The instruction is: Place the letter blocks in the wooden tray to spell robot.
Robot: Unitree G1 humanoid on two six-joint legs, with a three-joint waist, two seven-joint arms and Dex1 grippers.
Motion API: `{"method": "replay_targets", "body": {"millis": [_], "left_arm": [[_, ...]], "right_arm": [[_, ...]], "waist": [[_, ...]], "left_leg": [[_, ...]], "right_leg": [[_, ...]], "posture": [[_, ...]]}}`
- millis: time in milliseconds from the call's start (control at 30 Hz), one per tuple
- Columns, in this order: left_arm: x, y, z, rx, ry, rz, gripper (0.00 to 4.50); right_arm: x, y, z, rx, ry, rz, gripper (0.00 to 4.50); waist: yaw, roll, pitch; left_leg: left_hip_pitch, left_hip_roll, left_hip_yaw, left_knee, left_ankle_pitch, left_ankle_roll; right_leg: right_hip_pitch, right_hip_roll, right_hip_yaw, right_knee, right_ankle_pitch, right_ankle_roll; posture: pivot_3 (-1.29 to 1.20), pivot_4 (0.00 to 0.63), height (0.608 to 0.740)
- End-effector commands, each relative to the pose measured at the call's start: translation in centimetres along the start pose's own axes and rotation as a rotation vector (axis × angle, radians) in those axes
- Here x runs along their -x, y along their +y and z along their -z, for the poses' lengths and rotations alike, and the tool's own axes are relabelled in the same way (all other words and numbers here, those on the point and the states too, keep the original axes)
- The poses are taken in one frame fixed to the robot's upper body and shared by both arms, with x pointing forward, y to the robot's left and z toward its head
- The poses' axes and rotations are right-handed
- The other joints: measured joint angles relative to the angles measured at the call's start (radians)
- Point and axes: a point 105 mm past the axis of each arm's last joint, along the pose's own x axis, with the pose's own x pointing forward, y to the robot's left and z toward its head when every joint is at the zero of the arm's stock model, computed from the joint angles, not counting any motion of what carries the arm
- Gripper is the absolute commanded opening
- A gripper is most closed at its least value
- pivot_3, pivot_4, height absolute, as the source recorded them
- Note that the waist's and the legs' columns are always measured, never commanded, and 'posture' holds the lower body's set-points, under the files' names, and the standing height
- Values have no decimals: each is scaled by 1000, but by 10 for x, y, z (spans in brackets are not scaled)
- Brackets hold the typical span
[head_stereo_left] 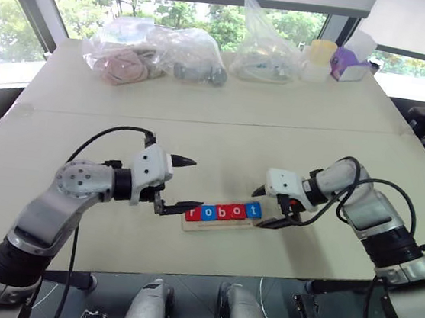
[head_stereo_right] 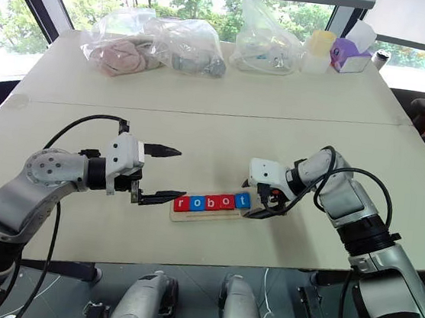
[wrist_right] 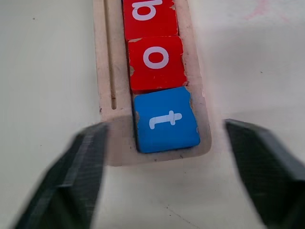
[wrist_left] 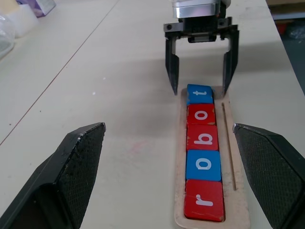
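The wooden tray [head_stereo_left: 217, 222] lies near the front edge of the table [head_stereo_left: 203, 104], between the two arms, and all five letter blocks sit in it in a row. Read from the robot's left they run red r [wrist_left: 204, 200], blue o [wrist_left: 203, 165], red b [wrist_left: 202, 137], red o [wrist_left: 200, 114] and blue t [wrist_right: 166, 119], so the word looks complete. The t rests at the right end of the tray, slightly askew against the end rim.

The right gripper [wrist_left: 199, 71] hangs over that end, tilted down, its fingers spread wide to either side of the t and gripping nothing; this reads as a release just above the last slot. The left gripper [head_stereo_left: 181, 182] waits at the tray's other end, beside the r, with its fingers also wide apart and empty, seemingly standing by to steady the tray if needed.

Clear plastic bags [head_stereo_left: 155, 53], a pale cup [head_stereo_left: 318, 60] and a purple tissue box [head_stereo_left: 348, 63] stand along the table's far edge, well apart from the work.
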Motion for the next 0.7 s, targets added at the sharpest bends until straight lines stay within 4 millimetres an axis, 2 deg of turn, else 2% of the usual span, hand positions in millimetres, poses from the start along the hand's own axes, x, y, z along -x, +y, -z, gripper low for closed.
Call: {"method": "replay_targets", "body": {"millis": [33, 267, 367, 467, 700], "left_arm": [[2, 0, -11, -40, -26, -2, 4500], [2, 0, -11, -42, -26, 4, 4500], [2, 0, -11, -42, -26, 5, 4500], [2, 0, -11, -41, -27, 6, 4500], [2, 1, -12, -42, -24, 10, 4500]], "right_arm": [[5, 1, -9, 44, -10, -4, 4054], [15, -16, -27, 27, -94, 94, 4054], [21, -35, -33, 24, -127, 219, 4054], [23, -47, -29, 23, -118, 310, 4054], [22, -52, -12, 16, -84, 386, 4054]], "waist": [[0, 0, 0], [-1, 0, 0], [-1, 0, 0], [-1, 0, 0], [-1, 0, 0]], "left_leg": [[0, 0, 0, 0, 0, 0], [0, 0, 0, 0, 0, 0], [0, 0, 0, 0, 0, 0], [0, 0, 0, 0, 0, 0], [0, 0, 0, 0, 0, 0]], "right_leg": [[0, 0, 0, 0, 0, 0], [0, 0, 0, 0, 0, 0], [0, 0, 0, 0, 0, 0], [0, 0, 0, 0, 0, 0], [0, 0, 0, 0, 0, 0]], "posture": [[0, 150, 740], [0, 150, 740], [0, 150, 740], [0, 150, 740], [0, 150, 740]]}}
